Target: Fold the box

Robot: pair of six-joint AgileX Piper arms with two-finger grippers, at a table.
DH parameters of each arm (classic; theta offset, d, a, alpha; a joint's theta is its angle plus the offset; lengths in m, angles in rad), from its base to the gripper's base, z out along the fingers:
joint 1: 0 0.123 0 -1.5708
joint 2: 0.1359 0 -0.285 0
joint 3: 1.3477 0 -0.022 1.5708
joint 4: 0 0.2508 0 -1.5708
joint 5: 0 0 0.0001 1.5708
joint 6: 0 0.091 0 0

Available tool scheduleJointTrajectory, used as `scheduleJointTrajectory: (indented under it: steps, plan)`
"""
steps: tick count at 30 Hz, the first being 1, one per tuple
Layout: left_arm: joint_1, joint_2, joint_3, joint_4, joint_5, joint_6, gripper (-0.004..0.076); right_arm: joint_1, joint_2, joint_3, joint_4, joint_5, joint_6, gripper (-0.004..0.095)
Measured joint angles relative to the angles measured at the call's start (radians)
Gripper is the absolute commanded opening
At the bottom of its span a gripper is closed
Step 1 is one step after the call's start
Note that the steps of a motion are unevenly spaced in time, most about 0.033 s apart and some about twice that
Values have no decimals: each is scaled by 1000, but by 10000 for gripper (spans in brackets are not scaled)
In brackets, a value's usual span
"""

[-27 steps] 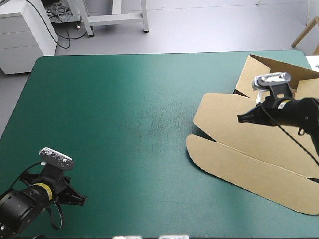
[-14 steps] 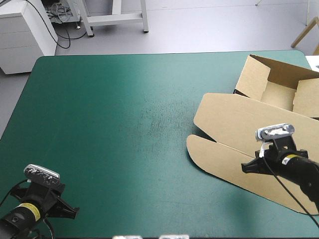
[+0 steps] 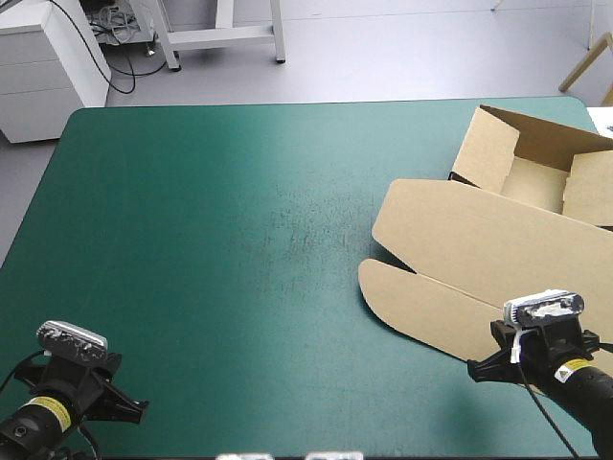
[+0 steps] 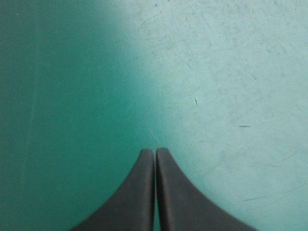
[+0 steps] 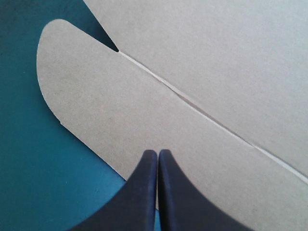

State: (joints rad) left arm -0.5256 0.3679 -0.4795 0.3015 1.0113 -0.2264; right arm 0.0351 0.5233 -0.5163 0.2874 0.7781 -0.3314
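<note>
The brown box [image 3: 479, 249] lies at the table's right side as an open tray with raised walls [image 3: 536, 158] at the back and its lid flat toward the front. My right gripper [image 3: 472, 372] hovers at the front right, shut, with its tips over the lid's near flap [image 5: 120, 110] close to that flap's front edge. In the right wrist view the gripper [image 5: 157, 153] holds nothing. My left gripper [image 3: 142, 412] sits at the table's front left corner, far from the box. Its fingers [image 4: 155, 151] are shut over bare teal-green cover.
The teal-green cover [image 3: 239, 220] stretches bare from the left edge to the box. The box's back corner reaches the table's far right edge [image 3: 589, 110].
My right gripper has drawn back from the tray's wall, across the lid, to the table's front right. My left gripper has pulled back toward the front left corner.
</note>
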Motion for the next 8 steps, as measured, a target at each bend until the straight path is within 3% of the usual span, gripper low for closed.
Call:
scheduleJointTrajectory:
  steps: [8]
  plan:
    - [0, 0, 0, 0, 0, 0, -10, 0, -56, 5, 3, 0, -1, -14]
